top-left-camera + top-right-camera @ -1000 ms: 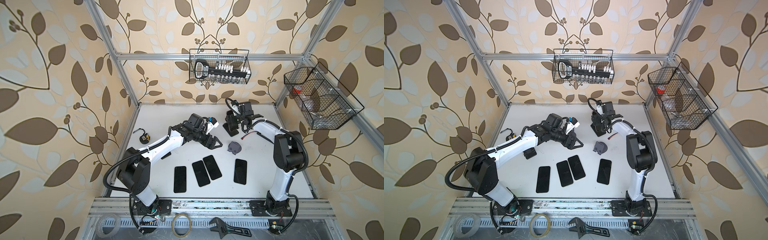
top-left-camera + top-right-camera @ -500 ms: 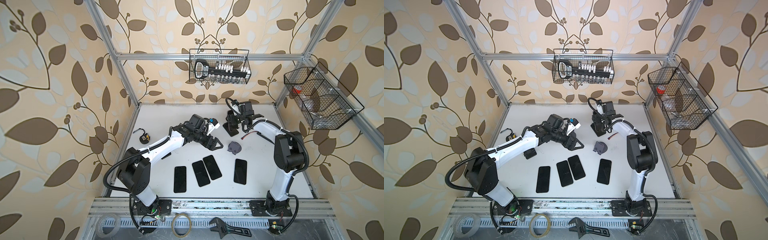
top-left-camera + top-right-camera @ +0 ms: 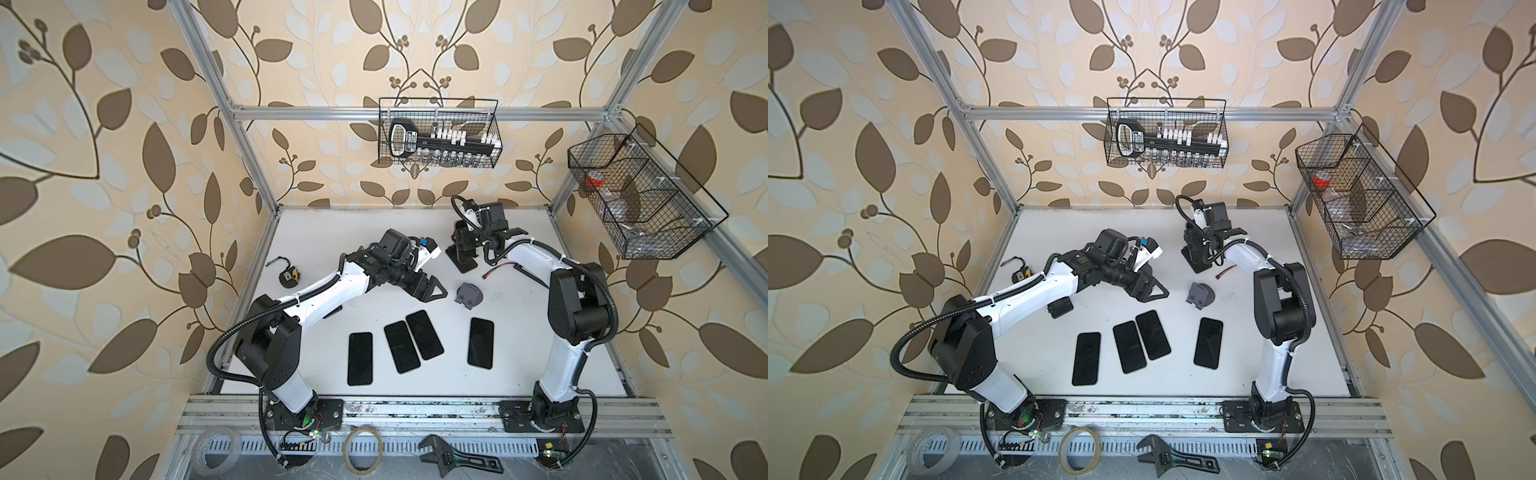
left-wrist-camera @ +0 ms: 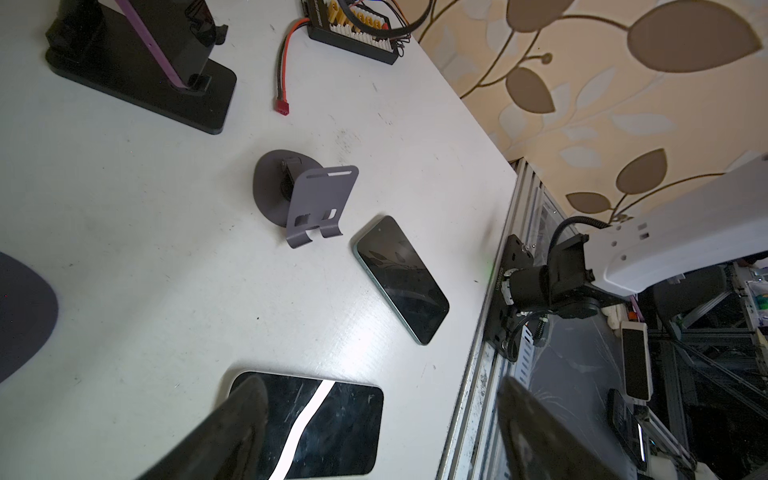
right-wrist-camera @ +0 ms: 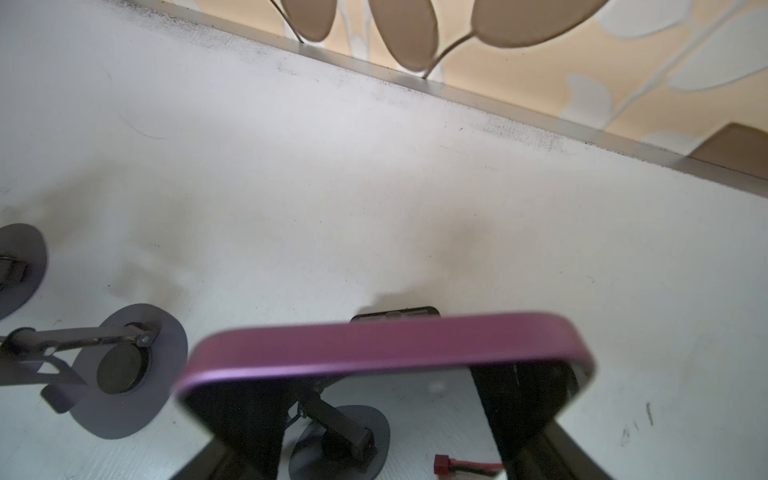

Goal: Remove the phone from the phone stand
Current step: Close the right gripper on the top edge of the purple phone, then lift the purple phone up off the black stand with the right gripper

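Note:
A phone with a purple rim [image 5: 382, 340] leans in the black phone stand [image 3: 461, 261] [image 3: 1198, 262] at the back of the table. My right gripper [image 3: 467, 237] [image 3: 1200, 239] [image 5: 382, 374] comes down over it, one finger along each side edge, shut on the phone. The phone still sits in the stand. In the left wrist view the purple rim [image 4: 145, 45] rises from the stand's base [image 4: 137, 95]. My left gripper [image 3: 432, 291] [image 3: 1152, 293] [image 4: 382, 415] hangs open mid-table above a flat dark phone [image 4: 328, 424], holding nothing.
An empty grey stand [image 3: 468, 295] [image 4: 307, 195] is right of the left gripper. Several dark phones [image 3: 417, 340] lie flat toward the front. A red-plug cable [image 3: 494, 270] and charger board [image 4: 353, 33] lie by the black stand. More grey stands [image 5: 124, 365] stand nearby.
The right gripper's jaws have narrowed onto the phone's sides. Both arms stay almost where they were.

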You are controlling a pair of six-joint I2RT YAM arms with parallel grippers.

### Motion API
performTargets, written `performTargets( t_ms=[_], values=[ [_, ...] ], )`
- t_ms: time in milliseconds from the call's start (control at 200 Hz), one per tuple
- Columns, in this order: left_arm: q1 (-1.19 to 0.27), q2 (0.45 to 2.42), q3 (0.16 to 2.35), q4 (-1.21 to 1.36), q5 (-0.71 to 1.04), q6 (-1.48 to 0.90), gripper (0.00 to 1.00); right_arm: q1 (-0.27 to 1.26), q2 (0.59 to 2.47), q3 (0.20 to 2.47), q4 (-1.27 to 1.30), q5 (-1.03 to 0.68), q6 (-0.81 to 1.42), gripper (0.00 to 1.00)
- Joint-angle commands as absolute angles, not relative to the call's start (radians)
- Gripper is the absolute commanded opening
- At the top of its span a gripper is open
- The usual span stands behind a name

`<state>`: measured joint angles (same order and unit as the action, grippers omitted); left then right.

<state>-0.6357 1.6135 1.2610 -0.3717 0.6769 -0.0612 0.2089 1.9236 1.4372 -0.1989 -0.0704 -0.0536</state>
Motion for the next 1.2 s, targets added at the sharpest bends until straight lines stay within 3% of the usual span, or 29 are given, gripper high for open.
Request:
performTargets(
  t_ms=[0,1195],
  values=[
    [-0.644,1.601,1.305,-0.374,0.683,-0.052,0.87,0.206,1.868,1.442,-0.193,-0.068,-0.067,0.68],
    [-0.653,1.552,1.305,-0.378,0.658,-0.053,0.87,0.206,1.819,1.443,-0.235,-0.097,-0.015,0.64]
  ],
)
